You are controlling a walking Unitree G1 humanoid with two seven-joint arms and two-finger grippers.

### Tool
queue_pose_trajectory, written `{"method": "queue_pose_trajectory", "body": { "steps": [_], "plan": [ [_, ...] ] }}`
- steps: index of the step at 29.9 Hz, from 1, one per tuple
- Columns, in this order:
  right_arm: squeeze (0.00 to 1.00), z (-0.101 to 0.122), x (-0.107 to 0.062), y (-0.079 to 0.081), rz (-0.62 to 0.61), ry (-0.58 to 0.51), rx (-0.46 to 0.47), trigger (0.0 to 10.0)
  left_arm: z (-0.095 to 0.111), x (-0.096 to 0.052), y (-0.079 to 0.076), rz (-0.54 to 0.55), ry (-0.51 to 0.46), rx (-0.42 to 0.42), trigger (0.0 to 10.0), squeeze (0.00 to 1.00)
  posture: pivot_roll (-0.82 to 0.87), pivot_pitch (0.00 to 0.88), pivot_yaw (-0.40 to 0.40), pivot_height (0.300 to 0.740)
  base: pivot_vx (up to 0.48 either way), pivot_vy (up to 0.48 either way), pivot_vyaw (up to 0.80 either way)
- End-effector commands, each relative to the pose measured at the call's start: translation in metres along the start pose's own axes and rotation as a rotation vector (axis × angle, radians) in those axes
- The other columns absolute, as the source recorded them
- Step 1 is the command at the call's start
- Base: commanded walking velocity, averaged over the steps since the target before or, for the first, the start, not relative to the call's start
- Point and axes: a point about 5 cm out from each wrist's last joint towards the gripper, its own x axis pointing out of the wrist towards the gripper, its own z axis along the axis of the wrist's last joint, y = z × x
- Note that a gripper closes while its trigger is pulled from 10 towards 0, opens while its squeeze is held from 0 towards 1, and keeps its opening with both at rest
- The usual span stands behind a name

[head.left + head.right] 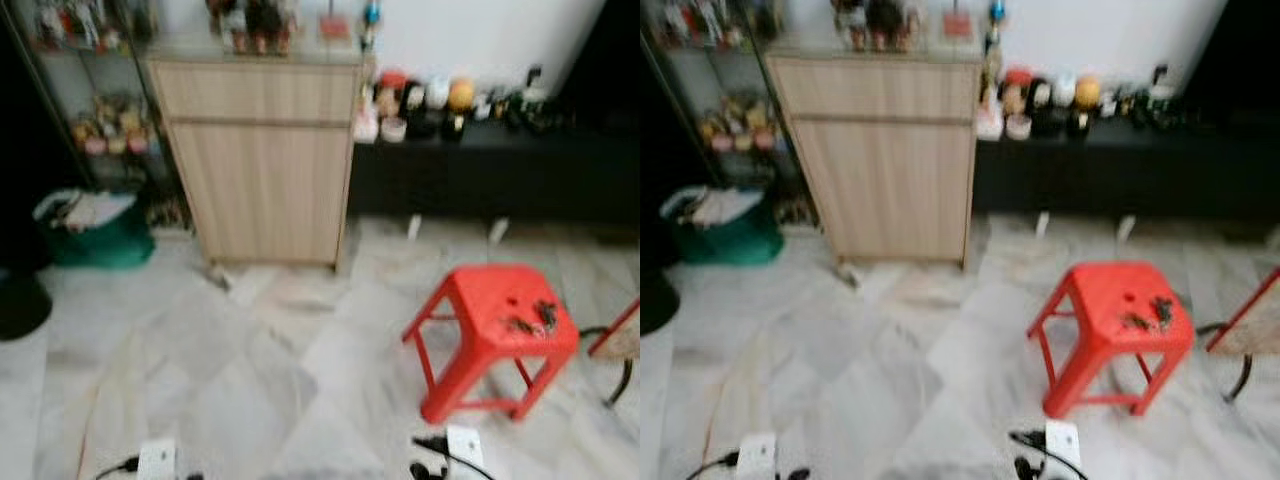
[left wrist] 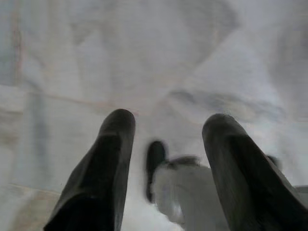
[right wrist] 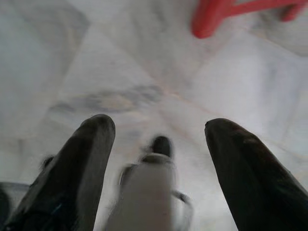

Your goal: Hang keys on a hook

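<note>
left tool (image 2: 166,130) agape, right tool (image 3: 159,127) agape

One stool, one cabinet, one bunch of keys.
I am seeing one red stool (image 1: 495,322) carrying one dark bunch of keys (image 1: 532,320), one wooden cabinet (image 1: 258,160), one green basket (image 1: 92,231), and two open grippers.

Wooden cabinet (image 1: 262,160), green basket (image 1: 92,232)

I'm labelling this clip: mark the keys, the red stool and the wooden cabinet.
dark bunch of keys (image 1: 532,320), left eye view, middle of the bunch
red plastic stool (image 1: 490,295), left eye view, bare seat top
light wooden cabinet (image 1: 262,170), left eye view, front panel
</note>
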Motion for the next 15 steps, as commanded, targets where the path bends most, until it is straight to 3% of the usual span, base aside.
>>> {"method": "queue_pose_trajectory", "body": {
  "steps": [1,15],
  "plan": [
    [0.00,0.0011,0.0002,0.0010,-0.003,-0.006,0.008,10.0,-0.0082,-0.0025,0.0062,0.007,0.033,0.009,10.0,0.00,0.07,0.000,-0.033,0.740,0.000,-0.409,0.00],
    [0.00,0.0016,0.0002,0.0009,-0.004,-0.010,0.011,10.0,-0.0088,-0.0029,0.0080,0.004,0.035,0.011,10.0,0.00,0.07,0.000,-0.034,0.740,0.000,-0.403,0.00]
  ]
}}
